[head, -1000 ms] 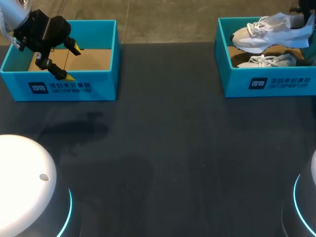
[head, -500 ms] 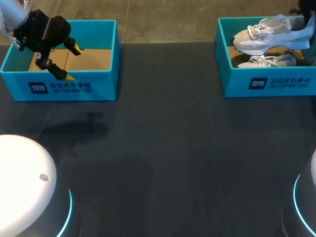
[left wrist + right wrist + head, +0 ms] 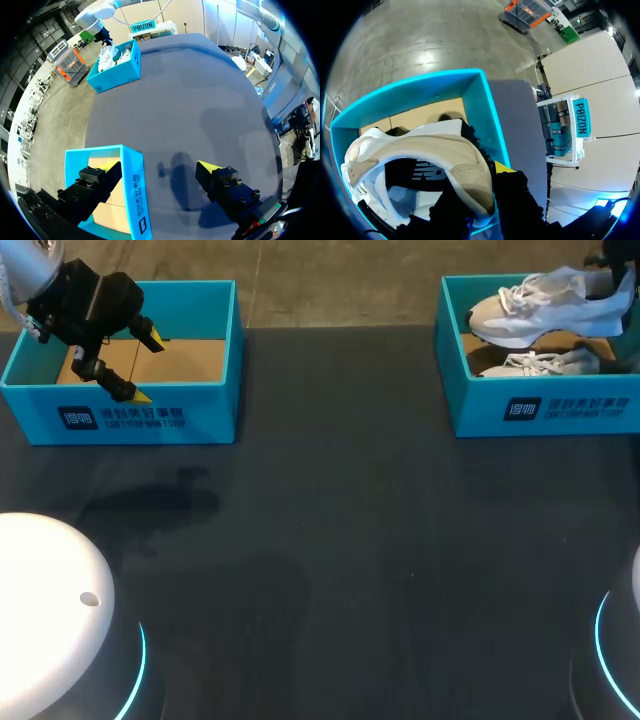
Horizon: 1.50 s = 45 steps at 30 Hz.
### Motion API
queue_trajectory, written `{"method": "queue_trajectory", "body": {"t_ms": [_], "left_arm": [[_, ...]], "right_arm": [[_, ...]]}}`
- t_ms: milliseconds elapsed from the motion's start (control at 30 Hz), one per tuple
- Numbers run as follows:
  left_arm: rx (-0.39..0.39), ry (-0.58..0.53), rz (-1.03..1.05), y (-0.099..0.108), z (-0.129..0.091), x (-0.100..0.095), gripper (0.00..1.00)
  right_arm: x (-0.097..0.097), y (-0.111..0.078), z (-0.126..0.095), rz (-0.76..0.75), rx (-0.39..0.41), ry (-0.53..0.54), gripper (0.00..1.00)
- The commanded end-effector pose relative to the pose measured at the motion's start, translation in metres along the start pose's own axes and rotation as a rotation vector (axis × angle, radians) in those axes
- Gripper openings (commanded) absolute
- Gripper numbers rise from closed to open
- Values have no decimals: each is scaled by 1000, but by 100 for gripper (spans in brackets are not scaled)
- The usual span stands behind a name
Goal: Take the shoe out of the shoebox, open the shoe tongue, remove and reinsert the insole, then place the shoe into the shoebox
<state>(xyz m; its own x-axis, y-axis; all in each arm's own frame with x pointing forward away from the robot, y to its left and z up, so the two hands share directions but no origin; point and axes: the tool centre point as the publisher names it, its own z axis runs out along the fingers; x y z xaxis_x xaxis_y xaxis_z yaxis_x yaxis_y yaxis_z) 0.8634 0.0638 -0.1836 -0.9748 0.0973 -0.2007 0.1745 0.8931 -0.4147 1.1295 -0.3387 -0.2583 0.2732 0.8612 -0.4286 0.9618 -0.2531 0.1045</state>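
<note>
The right gripper [image 3: 482, 192] is clamped on the heel of a beige-and-white shoe [image 3: 535, 308], holding it just above the right blue shoebox [image 3: 545, 412], where a second shoe [image 3: 540, 363] lies. The left gripper [image 3: 159, 169] hangs wide open, holding nothing, its fingers straddling the wall of the left shoebox [image 3: 134, 192].

a robotics test lab: a broad dark bench [image 3: 330, 540] carries two teal shoeboxes, the left shoebox [image 3: 150, 418] bare cardboard inside, the right shoebox [image 3: 545, 408] under a raised pale sneaker [image 3: 540, 305]; the left arm base [image 3: 50, 600] and right arm base [image 3: 625, 660], rimmed in cyan light, stand at the near corners.
</note>
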Motion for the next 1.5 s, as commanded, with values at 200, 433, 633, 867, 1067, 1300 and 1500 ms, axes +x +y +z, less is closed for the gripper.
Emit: {"method": "queue_trajectory", "body": {"t_ms": [200, 433, 633, 867, 1067, 1300, 1500], "left_arm": [[-3, 0, 0, 0, -1, 1, 100], [-3, 0, 0, 0, -1, 1, 100], [-3, 0, 0, 0, -1, 1, 100], [-3, 0, 0, 0, -1, 1, 100], [-3, 0, 0, 0, -1, 1, 100], [-3, 0, 0, 0, -1, 1, 100], [-3, 0, 0, 0, -1, 1, 100]], "right_arm": [[4, 15, 1, 6, -4, 12, 0], [4, 19, 9, 61, -38, 14, 0], [6, 21, 15, 83, -47, 0, 0], [9, 24, 24, 81, -40, -4, 0], [13, 26, 31, 71, -39, -9, 0], [17, 28, 39, 56, -30, -13, 0], [23, 29, 46, 40, -22, -11, 0]]}}
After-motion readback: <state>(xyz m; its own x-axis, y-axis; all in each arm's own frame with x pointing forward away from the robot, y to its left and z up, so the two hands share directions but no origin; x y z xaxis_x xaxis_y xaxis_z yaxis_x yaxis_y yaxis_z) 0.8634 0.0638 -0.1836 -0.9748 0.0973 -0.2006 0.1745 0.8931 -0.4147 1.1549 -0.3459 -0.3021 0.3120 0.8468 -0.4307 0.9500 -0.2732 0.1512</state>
